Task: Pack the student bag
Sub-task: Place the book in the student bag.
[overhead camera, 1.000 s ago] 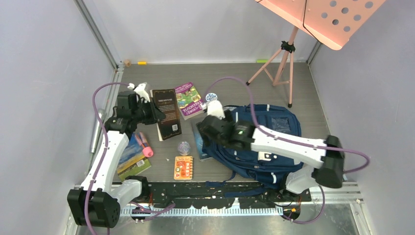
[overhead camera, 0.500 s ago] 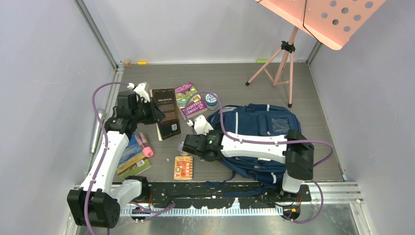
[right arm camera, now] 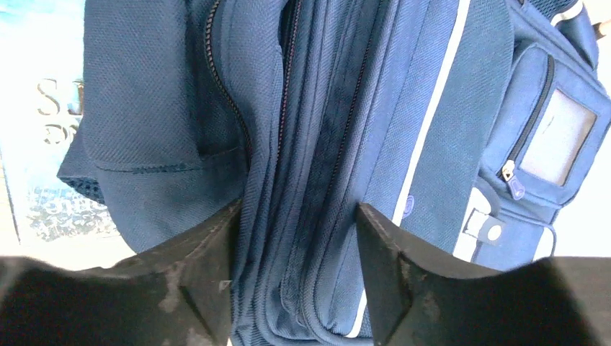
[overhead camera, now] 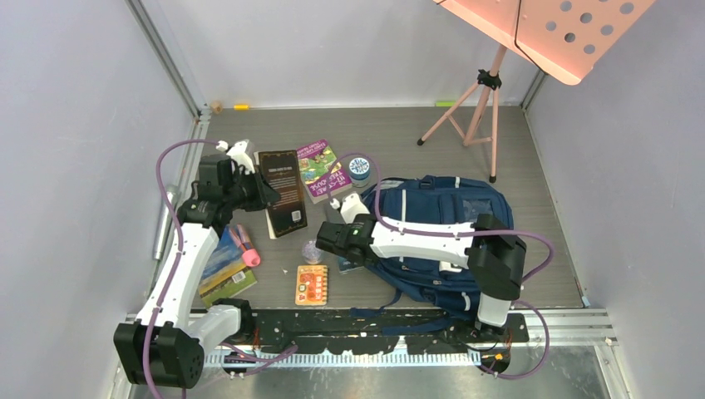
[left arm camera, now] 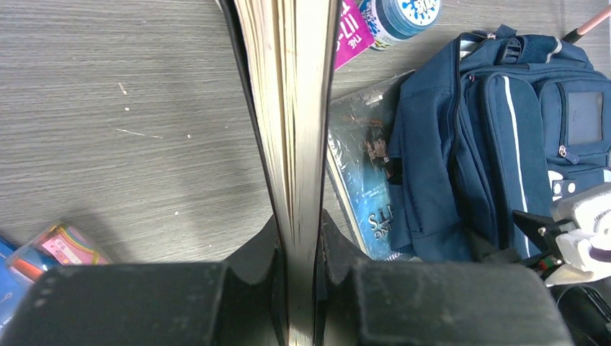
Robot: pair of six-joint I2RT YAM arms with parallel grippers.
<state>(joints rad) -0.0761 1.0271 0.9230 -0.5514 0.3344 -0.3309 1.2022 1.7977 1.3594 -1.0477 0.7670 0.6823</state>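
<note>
The bag (overhead camera: 441,204) is laid flat at the right centre of the table (overhead camera: 399,133), with its zip side turned left. The right gripper (right arm camera: 295,216) is set with jaws apart astride the zip folds, and no grip on fabric is seen. Whether the main zip is open cannot be told. The left gripper (left arm camera: 299,238) is clamped on the dark book (left arm camera: 288,108), which is seen edge-on. If only a thin fold is pinched, the fabric may slip out and the mouth may not be lifted. The blue book (left arm camera: 360,180), partly under the bag's edge, could be dragged along. The purple book (overhead camera: 320,170) and the jar (overhead camera: 359,169) lie between the dark book and the bag, so a low approach could knock them. Open room is left along the far table edge. The stand (overhead camera: 490,81) legs are planted just beyond the bag.
</note>
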